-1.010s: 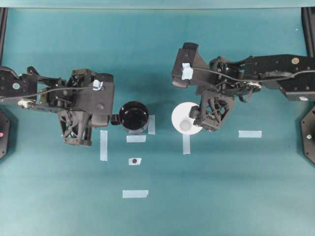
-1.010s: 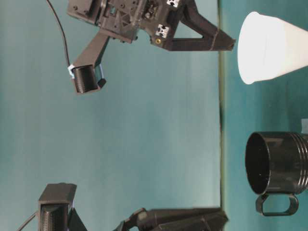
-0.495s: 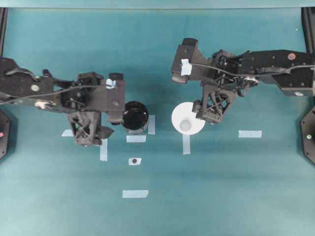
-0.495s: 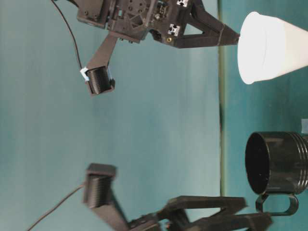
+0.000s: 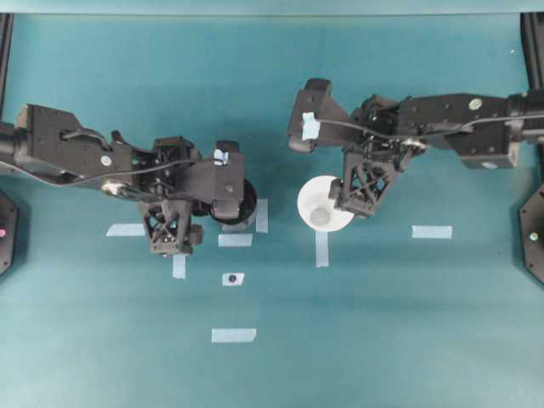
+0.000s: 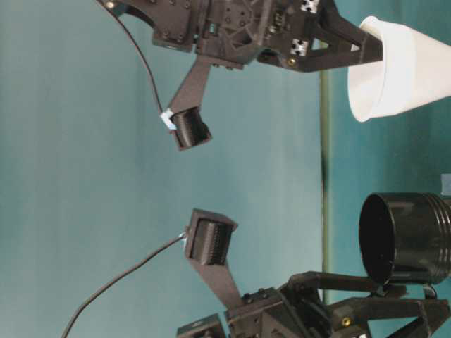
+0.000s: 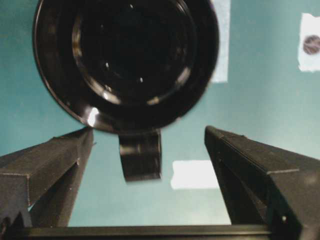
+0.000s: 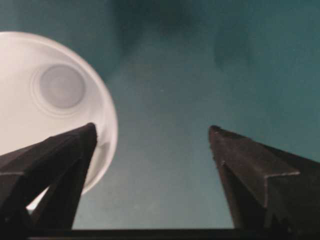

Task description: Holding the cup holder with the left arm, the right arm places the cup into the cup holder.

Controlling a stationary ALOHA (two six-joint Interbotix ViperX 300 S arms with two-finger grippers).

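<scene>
Nothing of the task is judged done; the holder (image 5: 240, 201) is not yet gripped and the cup (image 5: 321, 208) stands apart from it on the bench (image 5: 382, 323), unlifted and empty. The left gripper (image 7: 150, 150) is spread wide, its jaws flanking the holder's handle (image 7: 141, 161) without touching it; the holder lies just ahead. The right gripper (image 8: 152, 145) is likewise wide apart; the cup is seen at its left finger (image 8: 55, 160), whose tip crosses the rim; contact cannot be told.
</scene>
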